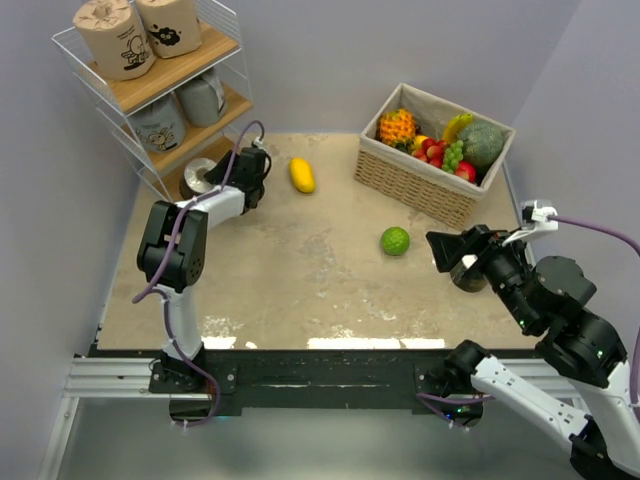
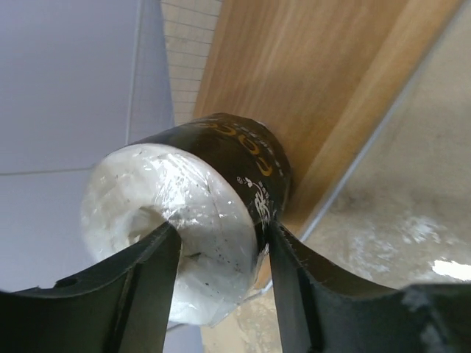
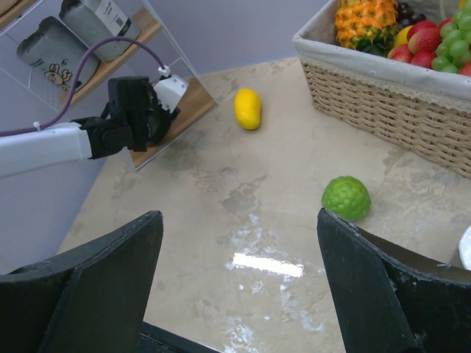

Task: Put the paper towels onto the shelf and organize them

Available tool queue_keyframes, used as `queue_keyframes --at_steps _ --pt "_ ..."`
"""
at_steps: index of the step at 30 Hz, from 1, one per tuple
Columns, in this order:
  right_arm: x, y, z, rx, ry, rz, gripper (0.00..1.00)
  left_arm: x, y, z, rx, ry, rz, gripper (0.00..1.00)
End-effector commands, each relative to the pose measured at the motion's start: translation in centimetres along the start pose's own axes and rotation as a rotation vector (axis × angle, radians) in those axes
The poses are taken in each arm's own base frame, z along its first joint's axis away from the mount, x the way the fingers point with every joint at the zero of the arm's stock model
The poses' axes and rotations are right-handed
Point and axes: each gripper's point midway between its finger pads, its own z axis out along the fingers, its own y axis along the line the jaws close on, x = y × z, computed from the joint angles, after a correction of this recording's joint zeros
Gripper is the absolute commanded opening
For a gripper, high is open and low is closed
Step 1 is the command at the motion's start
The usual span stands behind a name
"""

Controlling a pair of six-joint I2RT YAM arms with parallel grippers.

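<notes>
Lime (image 3: 346, 197) near wicker basket (image 3: 383, 99), mango (image 3: 247, 108) near shelf (image 3: 193, 112)

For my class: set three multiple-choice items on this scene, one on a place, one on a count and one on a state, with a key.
1. Where does the dark roll lie?
A. middle board
B. basket
C. bottom board

2. How many tan rolls stand on the top board?
A. one
B. two
C. four

3. The right gripper is:
A. open and empty
B. shut on the lime
C. shut on the mango

Key:
1 C: it rests on the lowest tier.
2 B: two stand side by side.
3 A: only table shows between its spread fingers.
</notes>
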Motion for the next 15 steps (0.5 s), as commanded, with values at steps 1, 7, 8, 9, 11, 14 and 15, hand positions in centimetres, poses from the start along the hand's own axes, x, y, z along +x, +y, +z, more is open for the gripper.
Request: queue_keyframes --at_steps 1,7,8,9,11,14,15 --pt "-1.7 0.0 -0.7 0.010 -0.035 -0.011 0.89 -1.6 5.1 -0.1 -0.144 -0.020 -0.104 0.58" --pt "-1.6 0.5 -0.2 -0.006 -0.030 -0.020 0.90 -2.2 7.2 -0.8 -0.180 -0.020 -0.133 0.59" --pt "-1.5 0.6 0.1 -0.007 -0.023 -0.024 0.90 -2.3 7.6 -1.0 -0.181 -0.020 -0.144 0.59" --pt "-1.4 0.6 0.2 -0.008 -0.019 -0.025 0.90 -2.4 7.8 -1.2 -0.180 -0.024 -0.149 0.59" --pt "-1.3 0.8 0.5 -0.011 -0.021 -0.026 0.90 -2.6 8.3 -1.9 -0.175 -0.030 -0.179 0.59" --pt "-0.6 1.0 1.2 -0.019 -0.007 -0.025 0.90 -4.3 7.4 -4.3 -0.092 -0.061 -0.263 0.59" --pt "0.0 1.0 1.8 -0.012 0.010 -0.027 0.89 -5.3 6.5 -5.2 -0.034 -0.089 -0.294 0.59"
